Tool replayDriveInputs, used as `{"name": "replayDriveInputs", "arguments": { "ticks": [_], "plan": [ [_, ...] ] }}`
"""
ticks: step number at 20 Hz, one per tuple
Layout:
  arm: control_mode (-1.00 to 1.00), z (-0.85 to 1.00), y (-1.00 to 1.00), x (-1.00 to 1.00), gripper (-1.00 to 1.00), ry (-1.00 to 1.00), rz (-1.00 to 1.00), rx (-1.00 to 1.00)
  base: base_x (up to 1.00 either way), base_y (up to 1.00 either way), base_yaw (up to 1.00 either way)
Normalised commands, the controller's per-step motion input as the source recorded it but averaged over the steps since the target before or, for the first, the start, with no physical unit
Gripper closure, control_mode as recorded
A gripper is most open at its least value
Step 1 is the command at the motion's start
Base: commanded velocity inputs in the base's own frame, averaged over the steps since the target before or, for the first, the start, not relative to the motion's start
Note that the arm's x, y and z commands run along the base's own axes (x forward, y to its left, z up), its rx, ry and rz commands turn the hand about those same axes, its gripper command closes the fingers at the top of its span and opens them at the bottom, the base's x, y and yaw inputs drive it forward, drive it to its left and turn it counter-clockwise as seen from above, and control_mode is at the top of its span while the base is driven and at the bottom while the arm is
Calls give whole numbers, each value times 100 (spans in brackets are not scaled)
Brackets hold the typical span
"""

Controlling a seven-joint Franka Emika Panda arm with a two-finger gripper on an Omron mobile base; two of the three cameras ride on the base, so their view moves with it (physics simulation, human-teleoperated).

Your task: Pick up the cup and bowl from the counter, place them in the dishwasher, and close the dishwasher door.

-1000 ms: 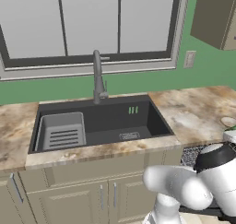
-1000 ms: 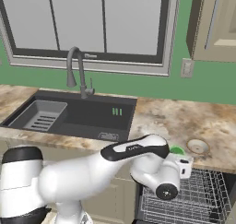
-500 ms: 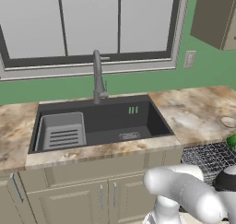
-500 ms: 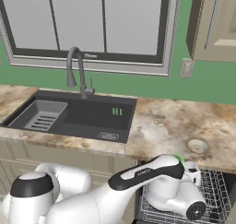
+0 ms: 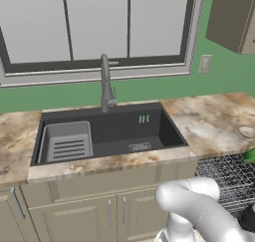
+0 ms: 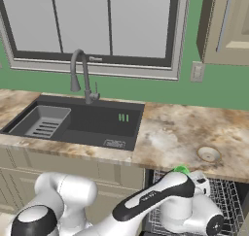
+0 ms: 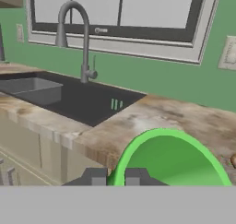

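My gripper [image 7: 115, 178] is shut on the rim of the bright green cup [image 7: 170, 159], whose open mouth looms large in the hand view. The same cup [image 6: 181, 170] peeks out behind my wrist, just below the counter's front edge and above the grey wire rack [image 6: 228, 201] of the open dishwasher. A sliver of the cup [image 5: 250, 155] shows at the right edge of the left base view, over the rack [image 5: 224, 176]. The beige bowl [image 6: 209, 154] rests on the marbled counter [image 6: 170, 133], right of the sink. The dishwasher door is out of view.
The dark sink [image 5: 107, 134] with its tall grey faucet [image 5: 105, 81] lies left of the dishwasher. Beige cabinet doors [image 5: 99, 213] run below the counter. An upper cabinet [image 6: 226, 24] hangs at the right, beside a wall outlet [image 6: 197, 71].
The arm has sunk lower and swung right, carrying the green cup from counter height down over the dish rack. The bowl has not moved.
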Motion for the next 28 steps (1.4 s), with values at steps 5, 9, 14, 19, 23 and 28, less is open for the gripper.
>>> {"name": "replayDriveInputs", "arguments": {
  "ticks": [5, 9, 14, 19, 23, 28],
  "plan": [
    [-100, -38, 69, 0, 100, 0, 0, -18, 0, 0, 0],
    [-100, -36, 42, 0, 100, 0, -1, -14, 0, 0, 0],
    [-100, -18, 3, 0, 100, 0, -1, -7, 0, 0, 0],
    [-100, -20, -4, 0, 100, 0, 0, -4, 0, 0, 0],
    [-100, -27, -16, 0, 100, 0, 0, -2, 0, 0, 0],
    [-100, -28, -29, 0, 100, 0, 3, -1, 0, 0, 0]
  ]
}}
